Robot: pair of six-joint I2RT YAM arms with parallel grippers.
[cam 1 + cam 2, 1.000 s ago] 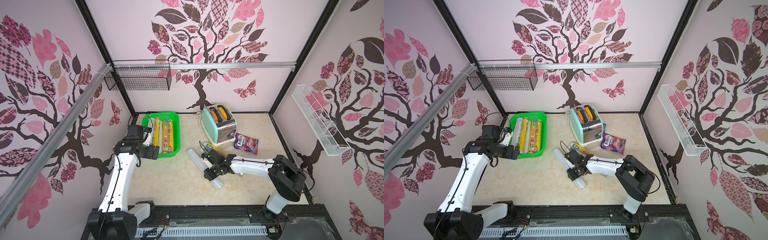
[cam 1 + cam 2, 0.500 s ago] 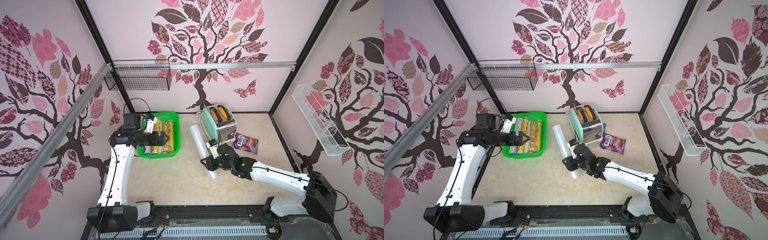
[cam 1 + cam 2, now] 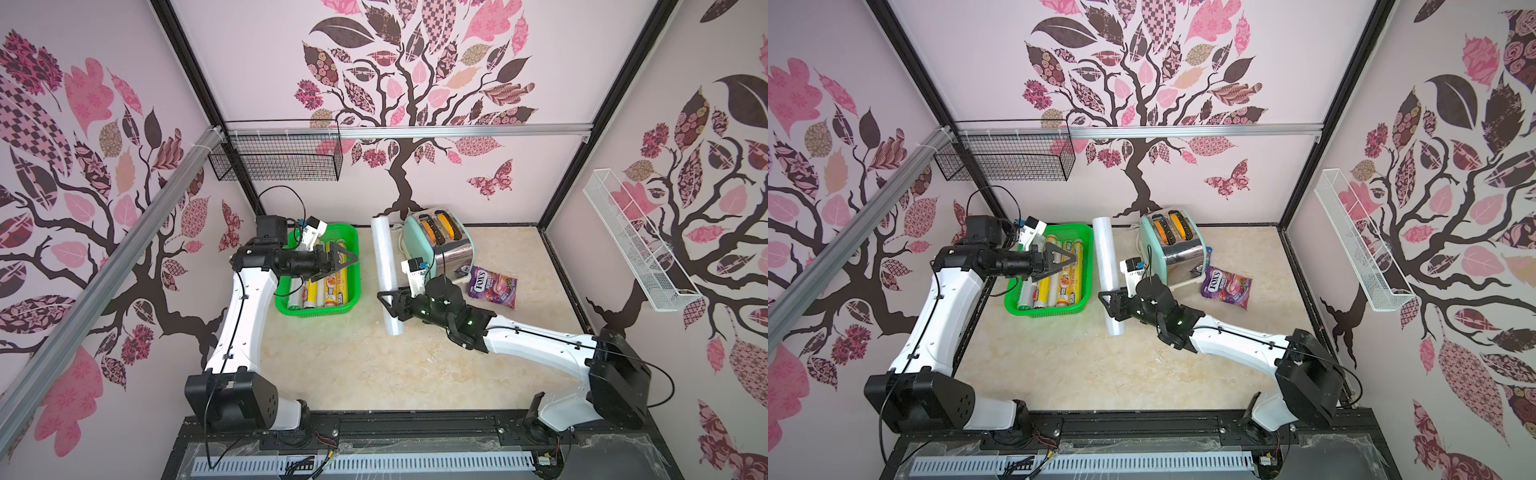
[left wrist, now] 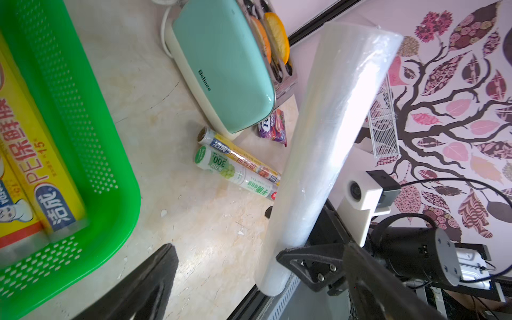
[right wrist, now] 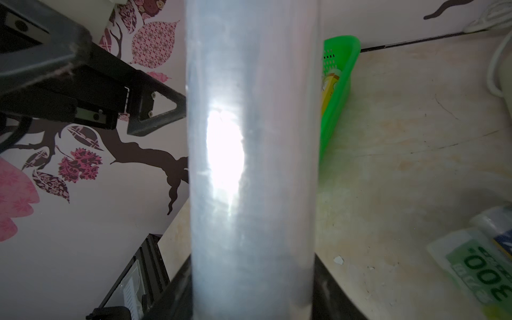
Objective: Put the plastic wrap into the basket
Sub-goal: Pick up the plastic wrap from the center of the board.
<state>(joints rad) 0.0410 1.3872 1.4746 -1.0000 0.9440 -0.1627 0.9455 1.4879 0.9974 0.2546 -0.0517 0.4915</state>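
Both top views: set high over the front edge, looking steeply down and toward the back wall, far enough to take in the whole table (image 3: 353, 374), with nearly the same field in each. Left wrist view: low and close beside the green basket (image 4: 91, 144), facing across to the toaster (image 4: 221, 69). Right wrist view: pressed close against the clear roll (image 5: 249, 166), blurred, seemingly facing back toward the basket, sharing roll and basket with every other view
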